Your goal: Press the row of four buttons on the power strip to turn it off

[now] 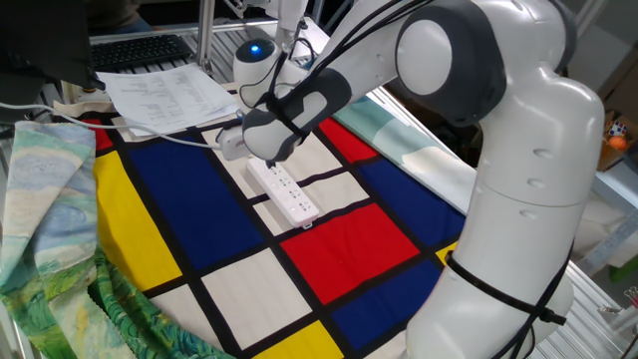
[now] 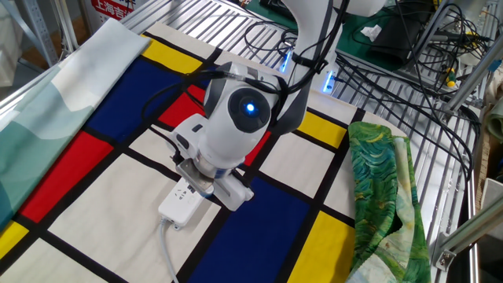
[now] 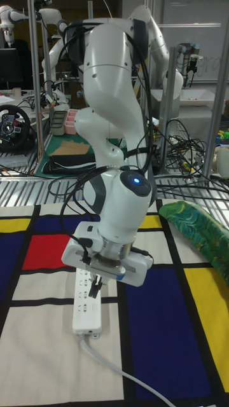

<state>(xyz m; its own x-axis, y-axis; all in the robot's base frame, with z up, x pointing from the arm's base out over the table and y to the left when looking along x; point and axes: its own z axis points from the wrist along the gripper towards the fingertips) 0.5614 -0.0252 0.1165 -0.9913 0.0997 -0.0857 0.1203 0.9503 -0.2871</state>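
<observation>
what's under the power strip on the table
The power strip lies on a checked cloth of blue, red, yellow and white panels with black lines, mostly on a white panel. Whatever lies below the cloth there is covered. The gripper hangs over the strip's cable half.

The tool (image 3: 95, 287) points down over the power strip (image 3: 86, 302), its dark fingertips at the strip's top face. The strip lies on a colour-block cloth (image 3: 159, 318), its white cable (image 3: 121, 375) trailing toward the camera.
</observation>
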